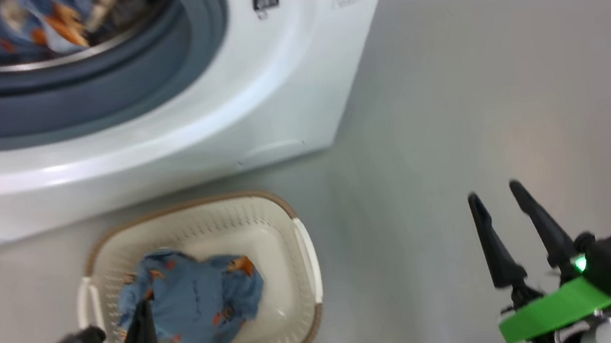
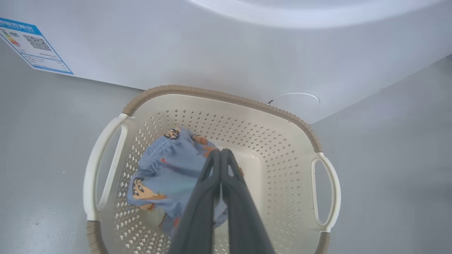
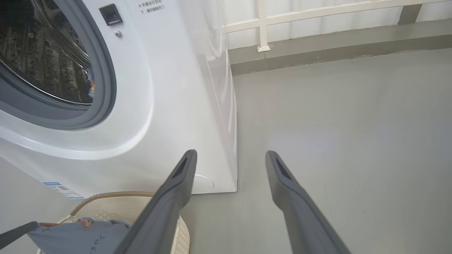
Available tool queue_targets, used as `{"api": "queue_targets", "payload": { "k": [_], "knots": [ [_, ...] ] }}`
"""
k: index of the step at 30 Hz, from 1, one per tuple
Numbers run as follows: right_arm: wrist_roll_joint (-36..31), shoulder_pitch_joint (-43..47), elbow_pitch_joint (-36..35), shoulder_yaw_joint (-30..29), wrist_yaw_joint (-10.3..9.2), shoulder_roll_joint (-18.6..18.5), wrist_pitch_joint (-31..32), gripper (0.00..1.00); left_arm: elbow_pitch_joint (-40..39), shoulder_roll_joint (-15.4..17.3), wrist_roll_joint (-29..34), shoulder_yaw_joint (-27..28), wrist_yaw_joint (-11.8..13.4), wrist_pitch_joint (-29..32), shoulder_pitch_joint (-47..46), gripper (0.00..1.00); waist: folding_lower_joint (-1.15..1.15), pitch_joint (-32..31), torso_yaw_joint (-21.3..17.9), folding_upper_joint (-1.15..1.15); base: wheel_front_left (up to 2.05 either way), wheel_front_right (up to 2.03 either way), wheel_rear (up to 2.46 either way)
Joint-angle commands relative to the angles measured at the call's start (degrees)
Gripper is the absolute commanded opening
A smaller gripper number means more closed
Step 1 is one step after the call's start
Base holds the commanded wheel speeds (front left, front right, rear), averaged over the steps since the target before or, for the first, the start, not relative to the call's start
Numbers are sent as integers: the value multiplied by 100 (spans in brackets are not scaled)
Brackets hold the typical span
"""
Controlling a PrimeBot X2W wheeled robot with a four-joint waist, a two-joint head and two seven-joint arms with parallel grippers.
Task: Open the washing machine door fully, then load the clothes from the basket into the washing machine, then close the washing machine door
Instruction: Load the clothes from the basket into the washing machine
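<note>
The white washing machine (image 1: 283, 81) stands with its mouth uncovered, showing the grey-blue gasket (image 1: 97, 86) and the steel drum (image 3: 42, 60). Light-blue printed fabric (image 1: 48, 22) lies inside the drum. The door is out of view. In front of the machine on the floor sits the cream basket (image 1: 287, 209) with more of the light-blue clothes (image 1: 199, 301) in it. My left gripper (image 2: 220, 152) is over the basket, shut on a bunched fold of the clothes (image 2: 169, 165). My right gripper (image 1: 494, 192) hangs open over the floor to the basket's right, holding nothing.
Grey floor (image 1: 504, 83) stretches to the right of the machine and basket. A blue label (image 2: 31, 46) sits low on the machine's front. A low grey kerb (image 3: 335, 38) with a white railing (image 3: 317, 14) runs behind the machine.
</note>
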Motion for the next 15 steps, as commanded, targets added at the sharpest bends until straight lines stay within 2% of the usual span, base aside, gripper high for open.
{"api": "queue_targets", "payload": {
  "k": [1,15],
  "knots": [
    [-93,222,-68,92,52,-21,-27,100,-353,57,70,140,144,-72,317,0,0,-828,471,0,0,0,0],
    [-247,1008,48,-15,52,-21,-27,100,-2217,-50,347,176,653,-90,1766,0,0,-2224,782,0,0,0,0]
  ]
}}
